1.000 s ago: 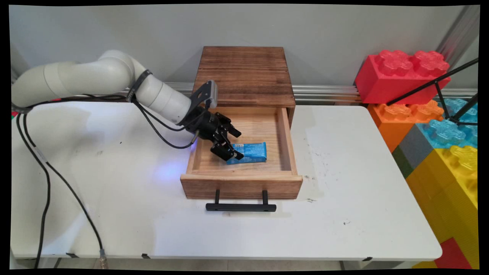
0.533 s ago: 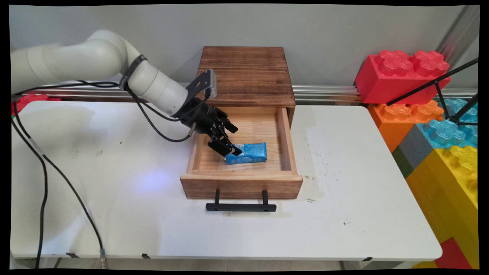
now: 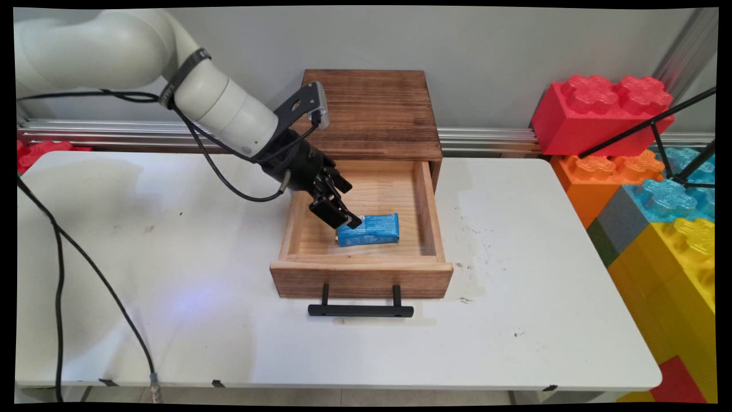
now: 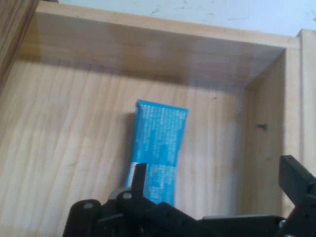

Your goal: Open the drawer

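**A:** Where is the gripper [image 3: 343,214], and what is it doing?

**B:** It hangs over the left part of an open wooden drawer [image 3: 428,209], angled downward from the upper left. Its fingers are spread apart and grasp nothing. In the hand view, one finger [image 4: 139,177] rises on the left and the other stands far to the right, with a wide gap between them.

**A:** What is nearest to it?

**B:** A blue packet [image 3: 369,229] lies flat on the drawer's floor, toward the front and near the middle. In the main view the gripper's tip overlaps the packet's left end; whether it touches cannot be told. In the hand view the packet [image 4: 158,153] sits just beyond the left finger, lengthwise away from the camera.

**A:** And the drawer itself?

**B:** It is pulled out of a dark wooden cabinet [image 3: 366,111] that stands against the wall. A black bar handle [image 3: 360,310] is fixed to the drawer's front.

**A:** What surrounds it?

**B:** All of it rests on a white table [image 3: 543,320]. Giant toy bricks [image 3: 606,111] in red, orange, blue and yellow are stacked beyond the table's right side. Black cables [image 3: 57,274] hang from the arm at the left.
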Tool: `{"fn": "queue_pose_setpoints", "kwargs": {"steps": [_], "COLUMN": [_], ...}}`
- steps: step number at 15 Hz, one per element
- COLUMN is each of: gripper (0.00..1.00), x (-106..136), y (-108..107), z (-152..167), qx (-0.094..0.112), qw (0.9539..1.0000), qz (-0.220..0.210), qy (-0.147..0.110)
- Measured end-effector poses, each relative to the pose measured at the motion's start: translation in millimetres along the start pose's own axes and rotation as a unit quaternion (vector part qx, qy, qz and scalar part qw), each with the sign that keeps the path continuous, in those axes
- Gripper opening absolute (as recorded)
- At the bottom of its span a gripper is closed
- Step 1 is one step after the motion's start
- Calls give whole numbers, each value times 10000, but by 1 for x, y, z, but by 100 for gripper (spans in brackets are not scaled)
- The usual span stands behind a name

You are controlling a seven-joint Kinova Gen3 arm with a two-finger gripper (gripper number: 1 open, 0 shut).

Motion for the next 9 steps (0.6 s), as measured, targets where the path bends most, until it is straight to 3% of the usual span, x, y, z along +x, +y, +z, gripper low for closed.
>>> {"fn": "queue_pose_setpoints", "kwargs": {"steps": [5,9], "gripper": [100,100], "x": [19,25], "y": [36,69], "z": [-18,-24], "qx": [65,6], "qw": [9996,9986], "qz": [22,141], "qy": [-261,-502]}}
